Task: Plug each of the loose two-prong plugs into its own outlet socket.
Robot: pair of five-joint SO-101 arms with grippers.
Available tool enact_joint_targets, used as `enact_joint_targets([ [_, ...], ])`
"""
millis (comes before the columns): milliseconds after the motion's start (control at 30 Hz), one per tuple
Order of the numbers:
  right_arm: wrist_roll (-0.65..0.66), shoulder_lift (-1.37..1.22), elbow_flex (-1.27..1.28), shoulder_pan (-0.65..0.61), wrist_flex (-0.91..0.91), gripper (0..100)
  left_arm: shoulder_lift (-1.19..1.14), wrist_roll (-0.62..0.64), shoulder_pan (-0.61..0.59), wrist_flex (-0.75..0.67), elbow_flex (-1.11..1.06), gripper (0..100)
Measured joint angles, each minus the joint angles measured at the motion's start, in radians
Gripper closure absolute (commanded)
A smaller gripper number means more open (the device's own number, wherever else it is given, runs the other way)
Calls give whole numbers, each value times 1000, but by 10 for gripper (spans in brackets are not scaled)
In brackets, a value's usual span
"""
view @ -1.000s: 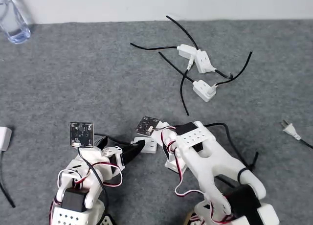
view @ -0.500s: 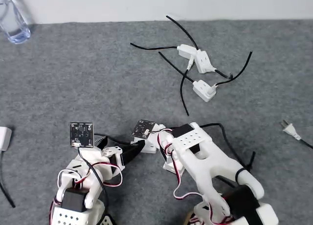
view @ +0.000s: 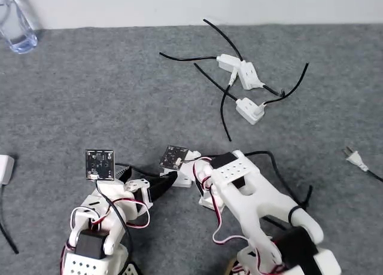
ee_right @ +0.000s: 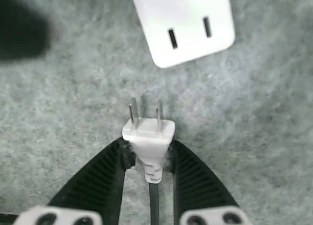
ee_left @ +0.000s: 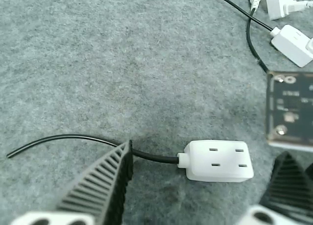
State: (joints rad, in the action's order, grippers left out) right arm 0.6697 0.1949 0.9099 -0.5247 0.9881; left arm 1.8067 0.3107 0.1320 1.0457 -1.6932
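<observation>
My right jaws clamped on a two-prong plug (ee_right: pixel 148 132), prongs facing the outlet socket (ee_right: pixel 183 24) just ahead, a gap between, my left jaws spread wide either side of that socket, near part of the table (view: pixel 72 95).

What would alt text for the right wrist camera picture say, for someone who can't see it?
The right gripper holds a white two-prong plug, its prongs aimed at the two slots of a white socket just ahead, with a gap between them. Grey mat lies underneath.
</observation>
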Motion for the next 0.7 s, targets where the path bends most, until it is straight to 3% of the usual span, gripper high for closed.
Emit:
enact_joint_targets([
  [300,15,11,12,21,-8,991,0,0,0,3,0,582],
  [500,226,0,8,192,-5,991,0,0,0,31,0,582],
  [700,393,-8,-29,238,11,991,0,0,0,31,0,582],
])
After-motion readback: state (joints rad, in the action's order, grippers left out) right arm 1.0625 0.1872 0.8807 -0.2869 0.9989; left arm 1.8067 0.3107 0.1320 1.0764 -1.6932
